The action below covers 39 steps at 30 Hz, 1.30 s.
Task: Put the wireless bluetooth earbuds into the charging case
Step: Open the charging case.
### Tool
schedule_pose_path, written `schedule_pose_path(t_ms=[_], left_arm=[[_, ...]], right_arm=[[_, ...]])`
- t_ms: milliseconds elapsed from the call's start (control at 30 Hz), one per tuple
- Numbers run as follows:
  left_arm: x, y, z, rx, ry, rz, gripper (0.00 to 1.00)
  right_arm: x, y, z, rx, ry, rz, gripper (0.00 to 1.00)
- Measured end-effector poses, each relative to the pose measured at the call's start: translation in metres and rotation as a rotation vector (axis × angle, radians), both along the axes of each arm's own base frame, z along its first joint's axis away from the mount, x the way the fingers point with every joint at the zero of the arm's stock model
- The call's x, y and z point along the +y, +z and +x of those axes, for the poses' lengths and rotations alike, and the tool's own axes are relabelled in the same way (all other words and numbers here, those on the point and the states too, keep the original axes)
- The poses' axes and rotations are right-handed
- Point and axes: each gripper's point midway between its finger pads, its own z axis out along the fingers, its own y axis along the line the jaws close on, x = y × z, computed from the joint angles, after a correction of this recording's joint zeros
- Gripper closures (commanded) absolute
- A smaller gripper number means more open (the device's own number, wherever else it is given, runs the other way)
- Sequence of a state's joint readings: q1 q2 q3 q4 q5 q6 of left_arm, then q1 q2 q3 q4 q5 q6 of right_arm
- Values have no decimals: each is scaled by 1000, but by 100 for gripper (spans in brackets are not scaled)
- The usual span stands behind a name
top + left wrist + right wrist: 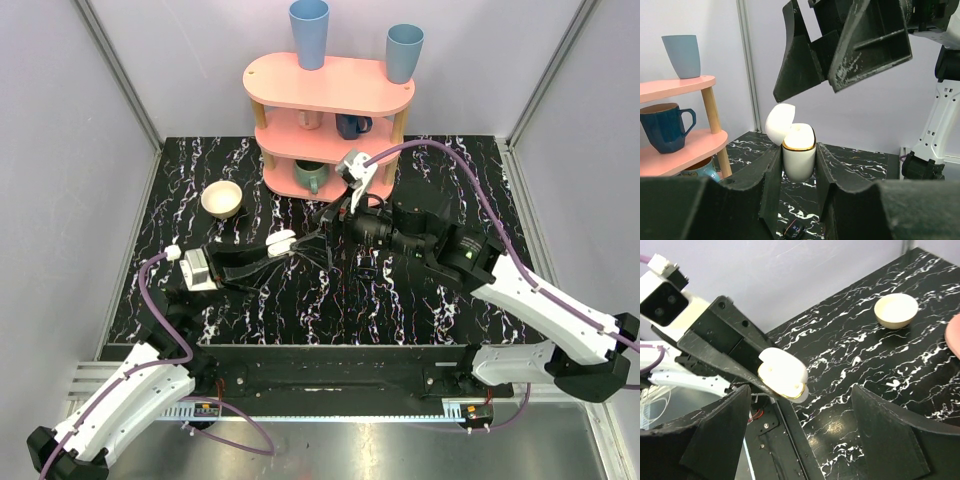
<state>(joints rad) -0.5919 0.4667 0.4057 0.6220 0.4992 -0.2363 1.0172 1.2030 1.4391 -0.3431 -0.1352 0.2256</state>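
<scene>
- I see the left gripper (799, 166) clamped on the case (799, 150), upright, lid (779, 122) open, mid-bench.
- Right gripper (801, 395) hangs just above it, jaws wide apart.

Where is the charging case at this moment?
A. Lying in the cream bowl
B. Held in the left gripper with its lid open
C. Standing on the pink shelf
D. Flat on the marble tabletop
B: in the left wrist view the left gripper clamps the charging case upright above the table, with its lid tipped back.
</scene>
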Motion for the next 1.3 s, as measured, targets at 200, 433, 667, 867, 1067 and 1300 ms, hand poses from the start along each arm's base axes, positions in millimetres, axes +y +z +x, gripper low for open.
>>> schedule_pose_path(t_ms=[200, 433, 667, 867, 1067, 1300], left_arm=[[0, 2, -1, -2, -3, -2, 100], [-6, 3, -2, 12, -42, 10, 100], [-12, 4, -8, 16, -96, 26, 100], [-16, 2, -13, 16, -137, 39, 100], [-19, 1, -18, 18, -175, 47, 100], [-19, 4, -22, 16, -194, 39, 100]], right_arm=[[11, -10, -11, -6, 102, -29, 16], [20, -23, -10, -13, 137, -64, 23], [24, -26, -11, -19, 157, -70, 29], [26, -22, -12, -36, 172, -52, 43], [28, -21, -13, -48, 184, -48, 59], [26, -16, -20, -59, 212, -32, 73]])
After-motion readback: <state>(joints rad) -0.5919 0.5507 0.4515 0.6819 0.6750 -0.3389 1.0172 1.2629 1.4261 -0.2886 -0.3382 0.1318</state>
